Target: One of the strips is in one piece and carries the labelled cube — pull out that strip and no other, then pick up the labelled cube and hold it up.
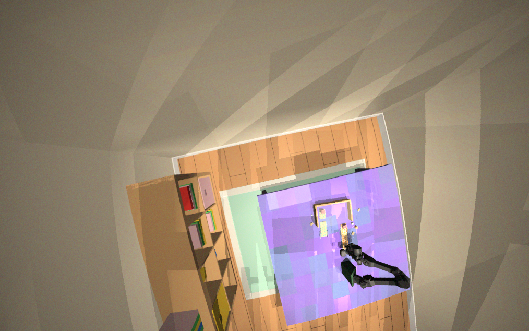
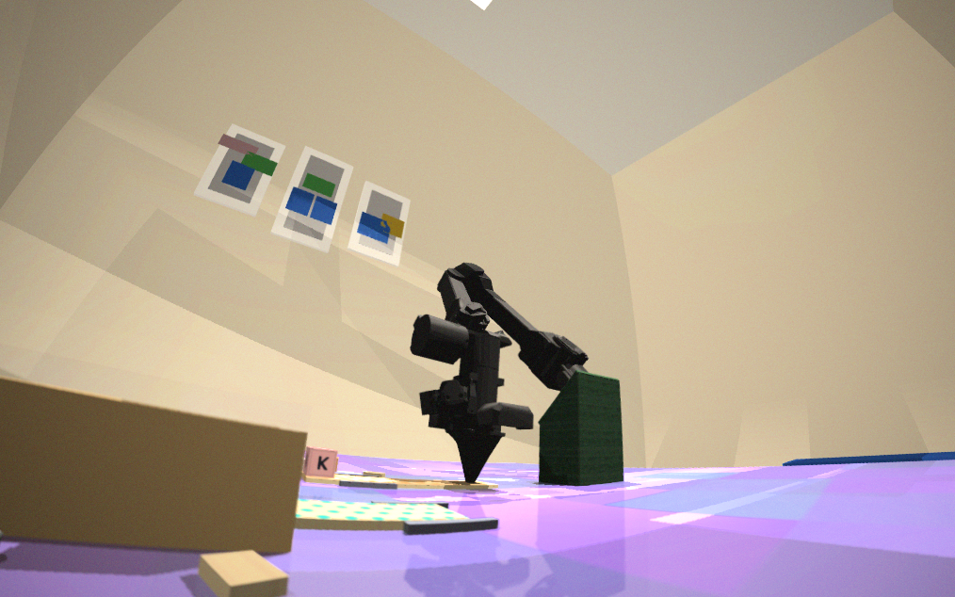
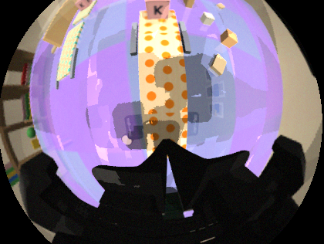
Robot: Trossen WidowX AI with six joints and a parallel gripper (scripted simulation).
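Note:
An orange-dotted strip (image 1: 344,236) (image 3: 159,77) runs away from my gripper in one visible piece. A pink cube marked K (image 2: 321,462) (image 3: 157,9) stands on its far end. A teal-dotted strip (image 1: 323,229) (image 2: 365,512) (image 3: 69,52) lies to the left, with a gap before its far piece (image 1: 322,215) (image 3: 85,13). A second pink cube (image 1: 322,211) (image 3: 82,4) stands on that far piece; its marking is unclear. My gripper (image 2: 472,479) (image 3: 166,142) is shut and empty, pointing down, its tips at the orange-dotted strip's near part. Exact contact is hard to tell.
A wooden frame (image 1: 332,202) (image 2: 140,464) stands around the far ends. Grey bars (image 3: 134,38) (image 3: 184,37) flank the orange-dotted strip. Several small blocks, including a beige one (image 3: 218,64) and a white one (image 3: 207,18), lie to its right. Another beige block (image 2: 242,572) lies outside the frame.

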